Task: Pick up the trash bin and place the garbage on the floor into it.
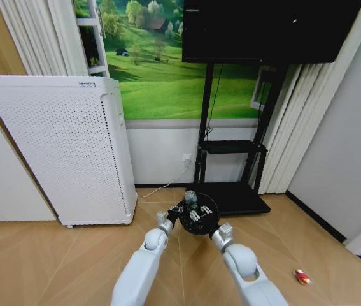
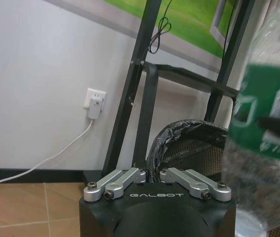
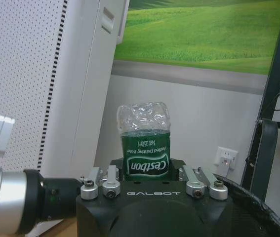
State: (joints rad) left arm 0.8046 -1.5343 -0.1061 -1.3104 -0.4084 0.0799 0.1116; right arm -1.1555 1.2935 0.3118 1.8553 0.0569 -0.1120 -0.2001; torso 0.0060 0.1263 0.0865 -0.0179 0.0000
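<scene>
Both arms out front over the floor [image 1: 72, 255]. Right pincer [image 1: 197, 215] letting go of the green-label bottle [image 3: 143, 145], upside down over the black trash bin [image 1: 199, 224]. Left pincer [image 1: 172, 214] clamped on the bin's rim, holding it. Red-and-white wrapper [image 1: 302, 276] on floor, far right. White perforated appliance [image 1: 65, 146] behind left.

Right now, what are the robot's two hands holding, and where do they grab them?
The right gripper is letting go of a clear plastic bottle with a green label upside down, at its lower, labelled part. The left gripper grips the rim of the black round mesh trash bin.
</scene>
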